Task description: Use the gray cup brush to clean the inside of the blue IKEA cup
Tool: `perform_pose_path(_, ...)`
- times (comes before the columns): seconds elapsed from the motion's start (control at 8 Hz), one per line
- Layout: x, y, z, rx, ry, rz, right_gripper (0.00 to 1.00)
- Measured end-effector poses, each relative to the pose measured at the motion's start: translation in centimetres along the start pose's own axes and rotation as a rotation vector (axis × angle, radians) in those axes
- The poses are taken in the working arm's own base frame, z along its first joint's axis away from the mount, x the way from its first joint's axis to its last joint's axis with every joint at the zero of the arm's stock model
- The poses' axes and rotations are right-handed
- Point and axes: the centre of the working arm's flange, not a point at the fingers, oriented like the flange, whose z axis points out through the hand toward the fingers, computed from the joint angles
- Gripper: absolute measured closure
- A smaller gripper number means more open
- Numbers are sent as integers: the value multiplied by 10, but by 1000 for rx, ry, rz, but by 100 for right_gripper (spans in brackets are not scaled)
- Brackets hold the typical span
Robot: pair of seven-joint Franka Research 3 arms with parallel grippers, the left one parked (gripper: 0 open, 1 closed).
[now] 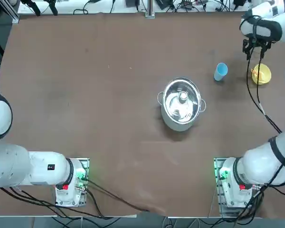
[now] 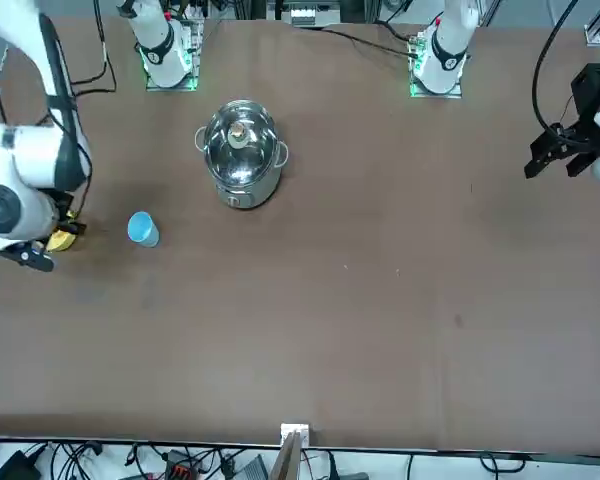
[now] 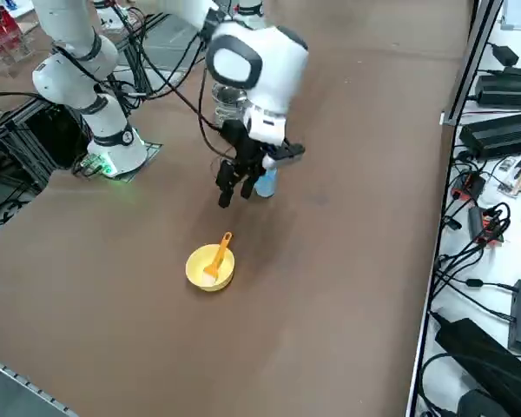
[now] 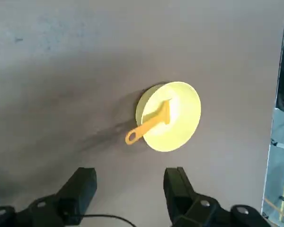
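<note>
I see the steel pot (image 1: pixel 181 103) mid-table. My right gripper (image 3: pixel 234 189) hangs in the air above the yellow cup (image 3: pixel 210 267), fingers spread wide, empty. The blue IKEA cup (image 1: pixel 220 71) stands between pot and yellow cup. The gray cup brush (image 4: pixel 148 124) (orange handle showing) leans inside the yellow cup.

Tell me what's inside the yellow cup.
The brush stands in the yellow cup, its orange handle leaning out over the rim. Its lower end, down in the cup, is in view. The open right gripper hangs above, empty.
</note>
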Motion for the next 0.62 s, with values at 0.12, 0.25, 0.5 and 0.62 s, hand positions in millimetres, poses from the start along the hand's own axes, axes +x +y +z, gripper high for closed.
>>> perform_pose_path(0.12,3,-7,11,-35,6,0,13)
perform_pose_path(0.25,6,-13,22,-71,11,-1,15)
perform_pose_path(0.5,8,-27,39,-137,20,-20,21)
perform_pose_path(0.62,8,-33,46,-162,23,-25,23)
